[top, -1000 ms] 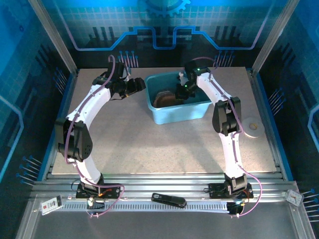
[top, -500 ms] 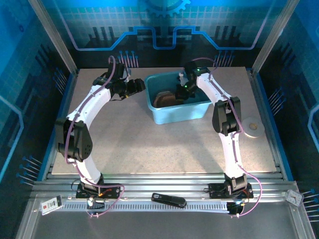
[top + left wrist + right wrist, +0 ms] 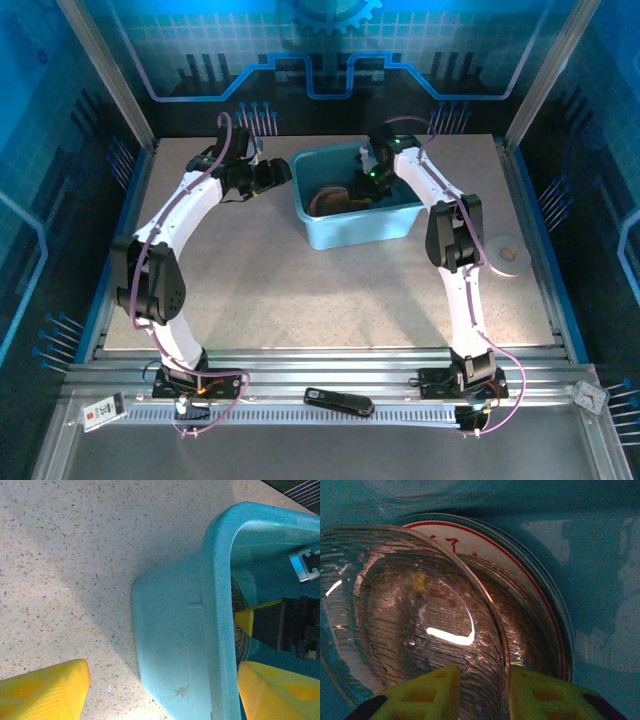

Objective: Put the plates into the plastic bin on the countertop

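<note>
Looks like a robotics lab test cell dressed up as a booth, not a home kitchen. Walled on three sides by blue printed panels [image 3: 200, 50] with circuit-line graphics and a gear emblem [image 3: 335, 12] at top centre. Framed by bare aluminium posts [image 3: 105, 70] at upper left and upper right. Floored with a beige speckled counter [image 3: 300, 290] edged in blue. Fronted along the bottom by slotted aluminium rails [image 3: 330, 375], with a white left arm [image 3: 175, 225] and right arm [image 3: 440, 200] bolted on and purple cables [image 3: 226, 125] run along them. Strewn on the rails with a black handheld device [image 3: 338, 402] and tagged labels [image 3: 103, 410] at both lower corners.
</note>
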